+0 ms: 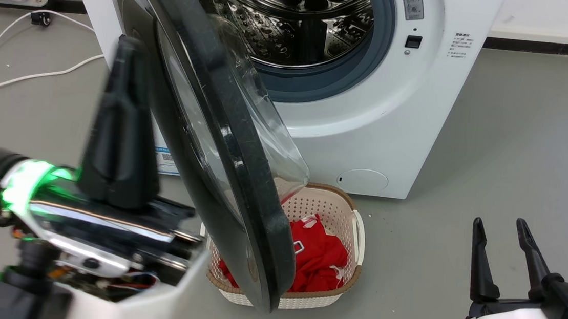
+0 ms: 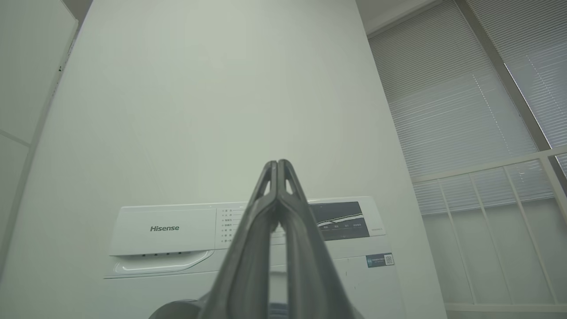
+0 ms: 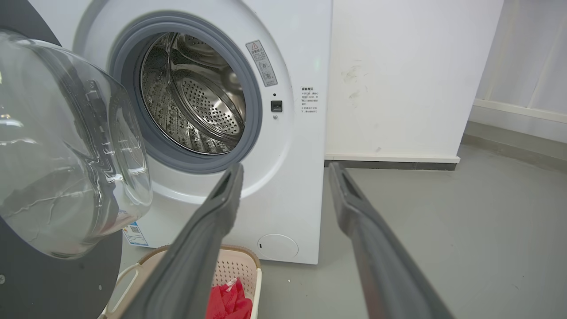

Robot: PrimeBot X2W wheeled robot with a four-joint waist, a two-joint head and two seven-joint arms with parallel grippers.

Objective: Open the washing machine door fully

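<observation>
The white washing machine [image 1: 368, 131] stands ahead with its steel drum [image 1: 286, 21] exposed. The washing machine door [image 1: 224, 139] is swung out toward me and I see it almost edge-on, its clear glass bowl [image 1: 271, 132] facing the drum. My left gripper [image 1: 128, 43] is shut with nothing between its fingers and points up beside the door's outer face; whether it touches the door I cannot tell. In the left wrist view its closed gripper [image 2: 277, 163] points up past the machine's control panel [image 2: 177, 230]. My right gripper [image 1: 500, 223] hangs open at the lower right, apart from the door [image 3: 66, 146].
A cream laundry basket [image 1: 355, 222] holding red cloth [image 1: 317, 255] sits on the floor under the door's lower edge. White cables [image 1: 24, 75] run over the grey floor at the left. A white wall [image 3: 398, 66] stands right of the machine, with open floor [image 1: 521, 149] in front of it.
</observation>
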